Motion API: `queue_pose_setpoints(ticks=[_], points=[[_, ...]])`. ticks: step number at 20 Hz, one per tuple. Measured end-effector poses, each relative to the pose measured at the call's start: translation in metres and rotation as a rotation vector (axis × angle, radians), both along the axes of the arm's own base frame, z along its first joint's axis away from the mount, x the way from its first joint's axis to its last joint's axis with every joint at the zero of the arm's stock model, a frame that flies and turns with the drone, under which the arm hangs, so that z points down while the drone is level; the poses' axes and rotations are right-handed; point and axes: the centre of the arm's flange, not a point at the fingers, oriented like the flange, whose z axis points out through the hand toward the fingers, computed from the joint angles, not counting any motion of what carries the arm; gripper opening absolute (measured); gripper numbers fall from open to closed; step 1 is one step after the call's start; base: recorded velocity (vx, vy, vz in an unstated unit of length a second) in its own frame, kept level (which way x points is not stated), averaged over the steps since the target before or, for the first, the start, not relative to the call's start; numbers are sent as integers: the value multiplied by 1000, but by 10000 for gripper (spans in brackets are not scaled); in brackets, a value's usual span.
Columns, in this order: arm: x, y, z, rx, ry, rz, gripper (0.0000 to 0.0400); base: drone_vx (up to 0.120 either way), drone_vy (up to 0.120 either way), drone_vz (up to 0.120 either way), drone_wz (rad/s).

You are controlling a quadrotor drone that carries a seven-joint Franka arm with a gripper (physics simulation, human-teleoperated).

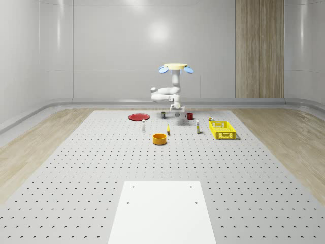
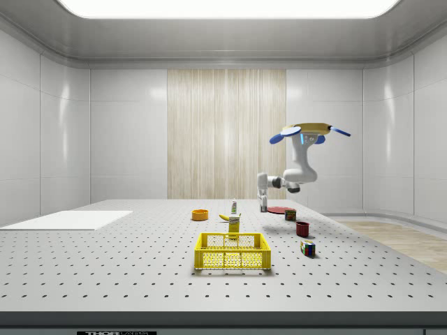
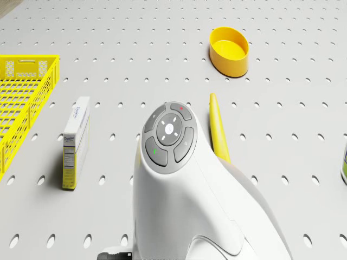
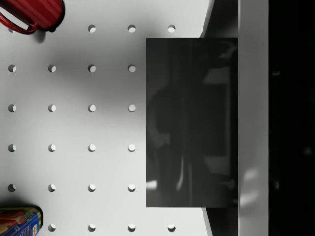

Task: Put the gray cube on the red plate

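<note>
Carry step, we judge. Drone (image 1: 176,67) hovers near flat red plate (image 1: 138,117). Gripper (image 2: 263,204) holds dark gray cube (image 4: 192,123) above the table, which is off the plate. Jaw state: closed on cube. Next: carry to plate.

Red mug (image 4: 30,14) and can (image 4: 18,221) flank open table (image 4: 93,128).

My wrist view: red mug (image 4: 30,14) and can (image 4: 19,221) cut by frame edges. Drone view: arm (image 3: 190,206) hides the banana's (image 3: 218,130) lower end.
</note>
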Motion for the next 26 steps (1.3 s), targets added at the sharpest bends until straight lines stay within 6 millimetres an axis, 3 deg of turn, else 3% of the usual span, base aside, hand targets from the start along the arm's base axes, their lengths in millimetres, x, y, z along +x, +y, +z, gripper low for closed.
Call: queue_pose_setpoints(ticks=[5, 9, 26], points=[[0, 0, -1, 0, 0, 0, 250, 0, -120, 120, 0], [0, 0, -1, 0, 0, 0, 250, -120, -120, 110, 0], [0, 0, -1, 0, 0, 0, 250, -120, -120, 0, 0]])
